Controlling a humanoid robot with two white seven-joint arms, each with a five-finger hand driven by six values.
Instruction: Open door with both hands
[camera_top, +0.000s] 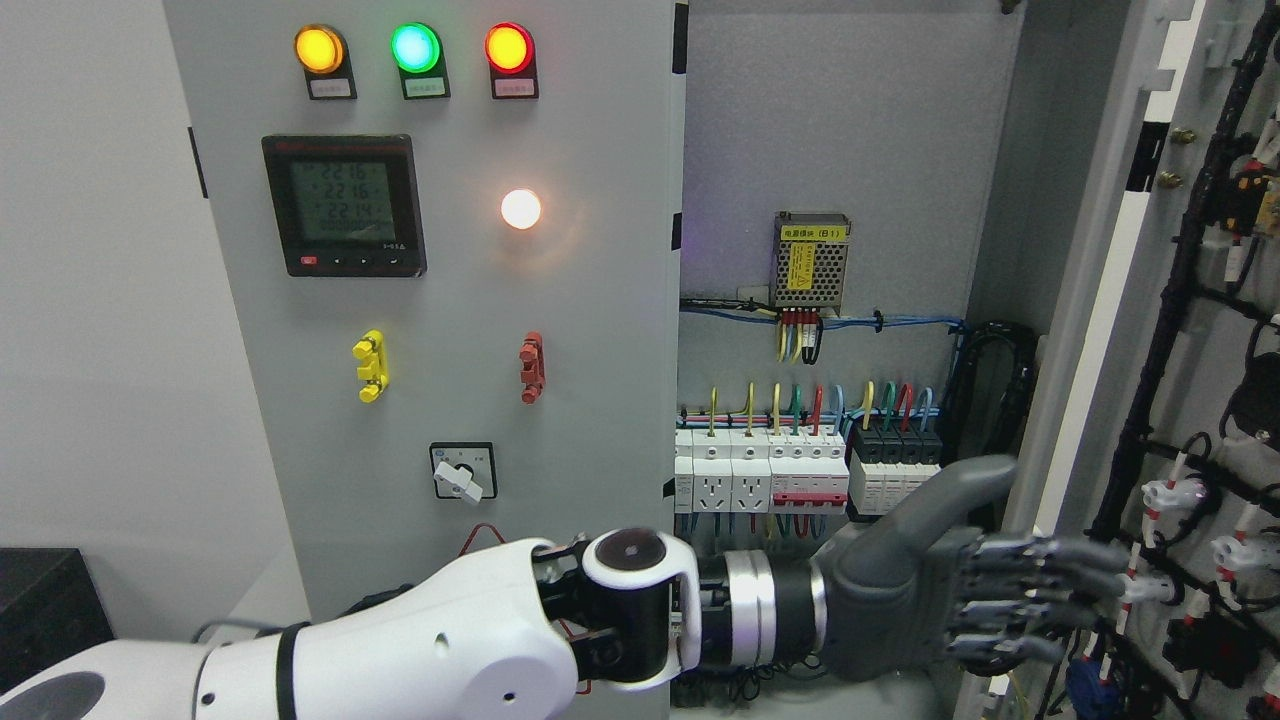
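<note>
Left hand (960, 585), lower right of the frame, reaches across from an arm entering at lower left; its fingers (1040, 590) are stretched out flat and nearly straight, thumb raised, holding nothing. The fingertips lie against or just short of the inner edge of the right door (1110, 300), which stands swung out along the right side of the frame; whether they touch I cannot tell. The right hand does not show.

To do this step well, I judge the hand should draw back from the already open door, staying clear of the black cable harness (1180, 330) and white connectors (1170, 495) mounted on the door's inner face, where fingers could snag.

Behind the hand, the cabinet (850, 130) is open at centre. Inside it sit a meshed power supply (811, 262) up high, and below it a row of breakers (800, 470) with coloured wires. The left door (450, 330), still shut, carries lamps, a meter and a switch.
</note>
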